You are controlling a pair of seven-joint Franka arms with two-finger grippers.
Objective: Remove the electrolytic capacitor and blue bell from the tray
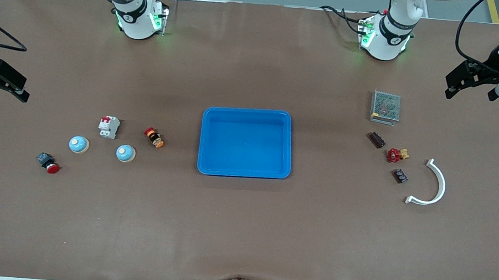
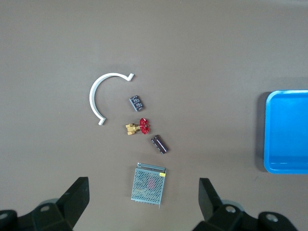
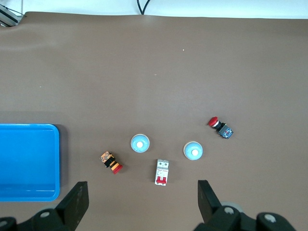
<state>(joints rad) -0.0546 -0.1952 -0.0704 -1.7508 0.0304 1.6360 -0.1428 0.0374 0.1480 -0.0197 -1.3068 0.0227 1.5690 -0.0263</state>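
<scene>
Tray (image 1: 249,112) is empty, sitting mid-table between the two arms. Both task items look to be out already: two blue bells (image 1: 78,144) (image 1: 125,153) on the table toward the right arm's end, two dark electrolytic capacitors (image 1: 376,140) (image 1: 400,175) toward the left arm's end. My read: removal step is done, or this is the rest pose at the end.

Left hand (image 1: 472,86) is up in the air past the left arm's end of the table, fingers spread wide, holding nothing. From its wrist view the capacitors, red valve (image 2: 138,126), white curved bracket (image 2: 103,94) and mesh power supply (image 2: 149,184) all lie below it, apart from the fingers.

Right hand (image 1: 5,84) hangs over the right arm's table edge, also wide open and empty. Bells, breaker (image 3: 161,172) and red pushbutton (image 3: 220,127) lie below it.

Next move: none needed for the tray as far as I can judge. If anything, confirm the tray is empty and park both arms.
</scene>
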